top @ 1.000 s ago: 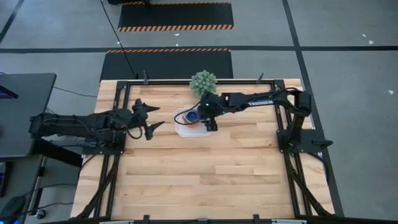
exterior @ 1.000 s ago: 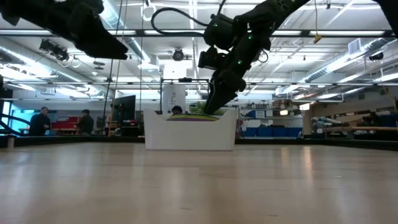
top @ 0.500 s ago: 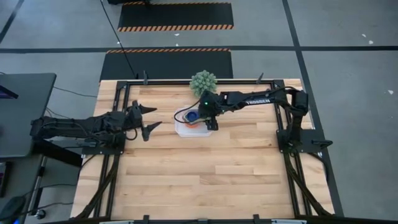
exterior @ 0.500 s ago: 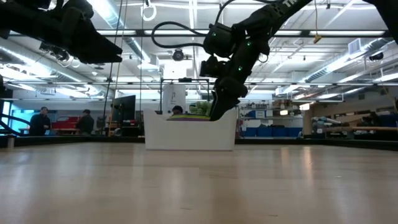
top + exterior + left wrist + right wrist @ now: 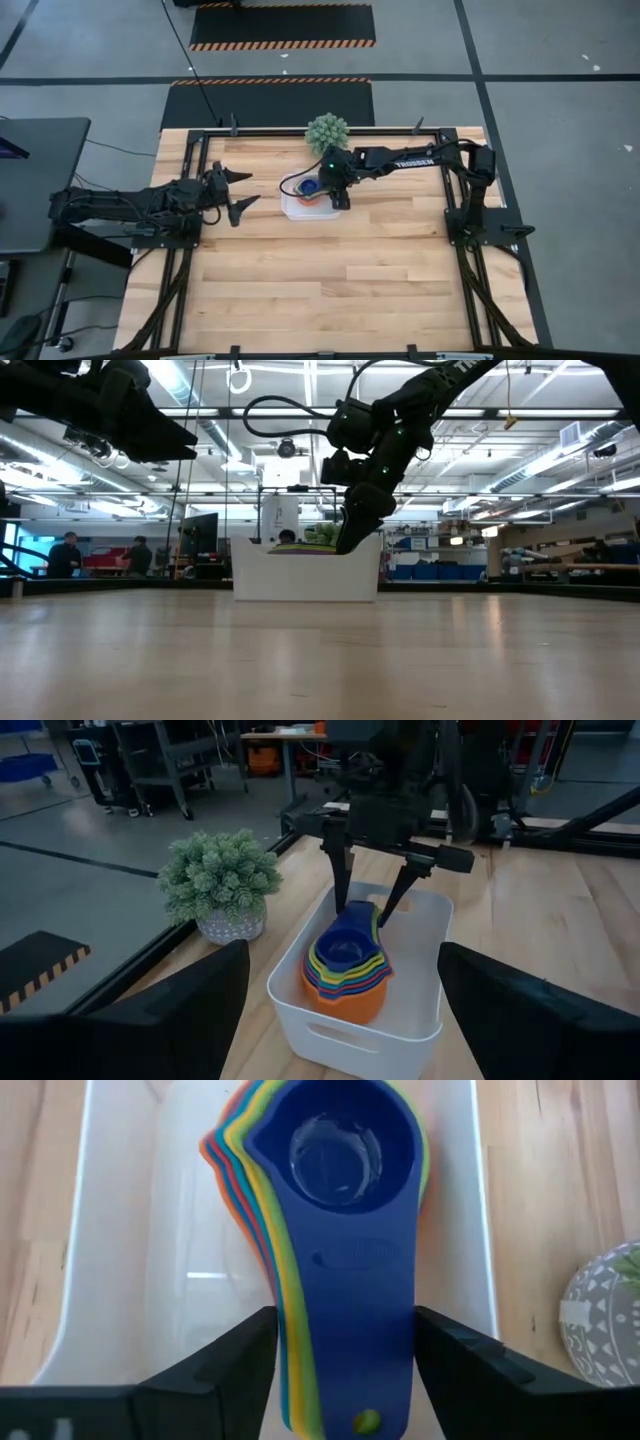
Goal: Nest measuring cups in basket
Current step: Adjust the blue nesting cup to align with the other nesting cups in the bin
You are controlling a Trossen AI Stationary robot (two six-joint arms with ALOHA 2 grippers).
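Measuring cups sit stacked one inside another in the white basket, dark blue on top — I judge the nesting all but done, with my right pincer still lowering and closing around the handles. From above, the basket lies just at six o'clock of the small plant on the surface. My right pincer hangs in the basket, its fingers open, either side of the stacked handles; I cannot tell whether they touch. My left pincer waits wide open and empty, well off at nine o'clock.

White lettering on the right arm reads TROSSEN.
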